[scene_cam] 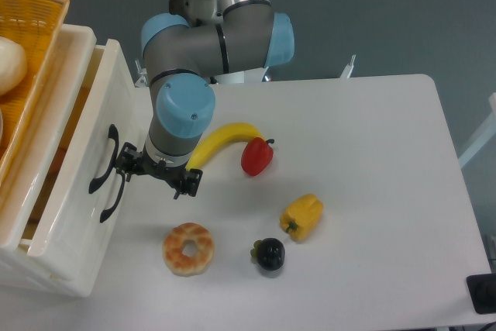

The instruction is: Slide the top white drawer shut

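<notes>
The top white drawer [87, 106] sticks out a little from the cabinet at the left, with a narrow strip of its inside and orange contents still showing. Its curved black handle [101, 160] sits on the flat front. Just below and right of it shows the lower drawer's black handle [115, 191]. My gripper [157, 176] hangs low right beside the drawer front, open with nothing between its fingers. Its left fingertip [125, 168] is right at the handles; I cannot tell whether it touches them.
An orange wicker basket [35, 44] sits on top of the cabinet. On the table lie a banana [225, 139], a red pepper [256, 156], a yellow pepper [301, 217], a bagel [188, 249] and a dark round fruit [269, 254].
</notes>
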